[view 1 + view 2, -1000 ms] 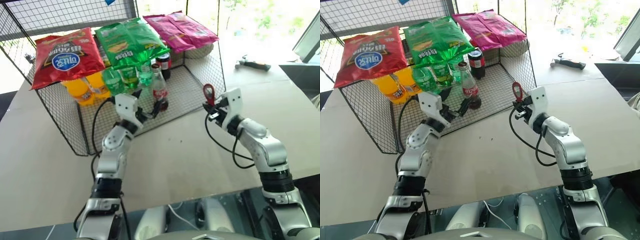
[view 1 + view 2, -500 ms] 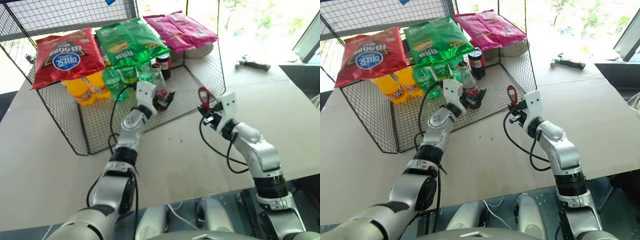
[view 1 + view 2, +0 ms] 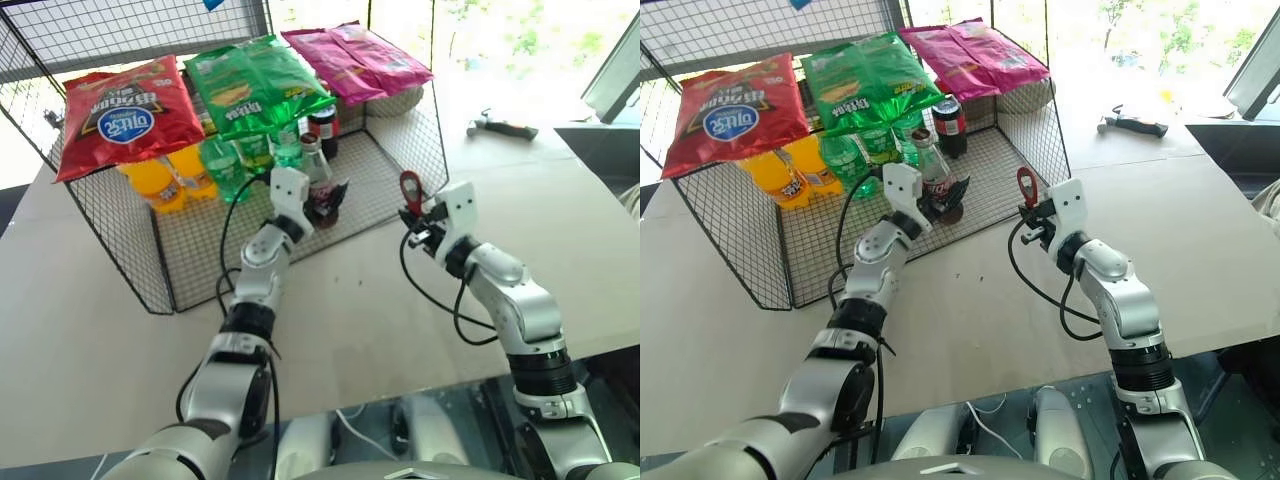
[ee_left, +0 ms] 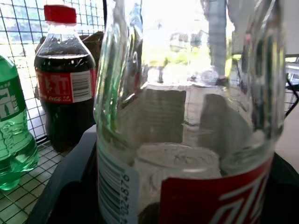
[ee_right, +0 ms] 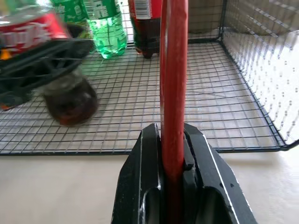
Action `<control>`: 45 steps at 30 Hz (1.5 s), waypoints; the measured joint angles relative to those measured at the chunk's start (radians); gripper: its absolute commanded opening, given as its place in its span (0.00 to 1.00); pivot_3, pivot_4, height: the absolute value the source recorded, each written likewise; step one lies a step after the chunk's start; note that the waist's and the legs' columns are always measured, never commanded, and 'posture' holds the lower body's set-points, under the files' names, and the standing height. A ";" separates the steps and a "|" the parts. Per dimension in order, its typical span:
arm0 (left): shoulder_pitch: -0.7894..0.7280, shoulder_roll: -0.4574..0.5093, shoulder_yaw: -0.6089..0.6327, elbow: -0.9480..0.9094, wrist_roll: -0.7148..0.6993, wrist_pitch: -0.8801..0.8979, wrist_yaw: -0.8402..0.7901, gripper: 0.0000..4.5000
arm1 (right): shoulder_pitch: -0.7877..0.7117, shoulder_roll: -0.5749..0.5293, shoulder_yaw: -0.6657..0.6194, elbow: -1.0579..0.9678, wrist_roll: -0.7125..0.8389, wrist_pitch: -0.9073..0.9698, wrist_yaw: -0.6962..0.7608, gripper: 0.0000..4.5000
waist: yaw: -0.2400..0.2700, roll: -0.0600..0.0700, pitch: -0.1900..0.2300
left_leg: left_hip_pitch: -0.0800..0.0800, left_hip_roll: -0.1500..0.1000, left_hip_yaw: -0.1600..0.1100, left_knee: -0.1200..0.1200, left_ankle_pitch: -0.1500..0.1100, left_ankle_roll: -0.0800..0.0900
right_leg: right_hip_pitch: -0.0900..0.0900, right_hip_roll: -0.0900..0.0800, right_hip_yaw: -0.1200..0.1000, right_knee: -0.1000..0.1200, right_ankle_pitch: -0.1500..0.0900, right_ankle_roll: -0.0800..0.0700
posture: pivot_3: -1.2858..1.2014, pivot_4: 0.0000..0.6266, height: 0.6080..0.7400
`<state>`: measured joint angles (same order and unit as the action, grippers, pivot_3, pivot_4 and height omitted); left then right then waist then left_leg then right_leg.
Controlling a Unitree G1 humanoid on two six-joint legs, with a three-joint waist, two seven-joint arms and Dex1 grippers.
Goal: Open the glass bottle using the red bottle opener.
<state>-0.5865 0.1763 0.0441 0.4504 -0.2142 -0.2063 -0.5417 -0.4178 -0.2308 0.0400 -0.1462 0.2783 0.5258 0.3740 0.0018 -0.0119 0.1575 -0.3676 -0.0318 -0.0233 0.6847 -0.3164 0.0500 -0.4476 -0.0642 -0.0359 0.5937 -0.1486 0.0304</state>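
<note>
- Two hands were over the desk [image 3: 380,320], beside the wire basket [image 3: 130,250] full of chip bags [image 3: 125,105] and drinks.
- The glass bottle [image 3: 931,172] stood upright on the basket floor. The left hand [image 3: 940,205] had its fingers around the bottle's lower part, not yet tight.
- The right hand [image 3: 418,222] pinched the red bottle opener [image 3: 410,190], ring up, near the basket's open front.
- A loose hold could let the bottle tip.
- A second before, the left hand was wider and farther back.
</note>
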 measured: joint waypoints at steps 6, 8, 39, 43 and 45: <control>0.276 0.091 -0.028 -0.450 -0.074 0.197 -0.050 0.63 | -0.027 -0.042 -0.067 0.042 -0.010 -0.036 -0.012 0.00 | -0.013 0.000 0.000 | 0.000 0.000 0.000 -0.001 0.000 0.000 | 0.000 0.000 0.002 0.000 0.000 0.000 | 0.52 0.24 0.96; 0.357 0.113 -0.033 -0.561 -0.108 0.251 -0.065 0.63 | -0.033 -0.045 -0.077 0.056 -0.014 -0.050 -0.011 0.00 | -0.011 0.001 0.000 | 0.001 0.000 0.000 0.000 0.000 0.000 | 0.000 0.000 0.002 0.001 0.000 0.000 | 0.52 0.24 0.96; 0.465 0.104 -0.052 -0.755 -0.148 0.244 -0.073 0.98 | -0.073 -0.044 -0.073 0.121 -0.026 -0.079 0.036 0.00 | -0.010 0.001 0.000 | 0.005 0.000 0.005 0.001 0.000 0.000 | 0.001 0.001 0.007 0.007 0.000 0.000 | 0.52 0.24 0.96; 0.491 0.106 -0.052 -0.771 -0.146 0.244 -0.068 0.98 | -0.074 -0.044 -0.069 0.127 -0.027 -0.084 0.044 0.00 | -0.011 0.000 0.000 | 0.006 0.000 0.006 0.001 0.000 0.000 | 0.000 0.001 0.007 0.008 0.000 0.000 | 0.52 0.24 0.96; 0.497 0.107 -0.051 -0.778 -0.145 0.244 -0.063 0.98 | -0.076 -0.043 -0.067 0.129 -0.027 -0.084 0.050 0.00 | -0.010 0.000 0.000 | 0.006 0.000 0.006 0.001 0.000 0.000 | 0.000 0.001 0.007 0.008 0.000 0.000 | 0.52 0.24 0.96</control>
<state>-0.0894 0.2829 -0.0070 -0.3272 -0.3587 0.0376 -0.6050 -0.4933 -0.2740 -0.0271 -0.0168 0.2514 0.4413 0.4237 -0.0084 -0.0115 0.1570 -0.3618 -0.0315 -0.0176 0.6859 -0.3162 0.0499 -0.4471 -0.0636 -0.0286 0.6014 -0.1488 0.0300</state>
